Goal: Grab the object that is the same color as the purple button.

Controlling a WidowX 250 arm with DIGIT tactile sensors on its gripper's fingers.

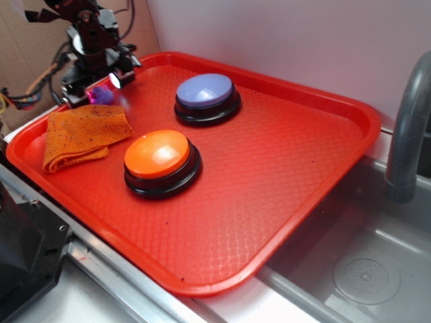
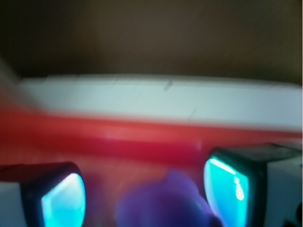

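Observation:
The tiny purple duck sits in the far left corner of the red tray. My gripper is lowered around it. In the wrist view the blurred duck lies between the two teal-lit fingertips. It is close against the right one, with a gap to the left one. The jaws are open. The purple button, lavender dome on a black base, stands at the tray's back middle, to the right of the gripper.
An orange button stands mid-tray. A folded orange cloth lies just in front of the gripper. The tray's raised rim and a white ledge are behind the duck. A sink and grey faucet are at right.

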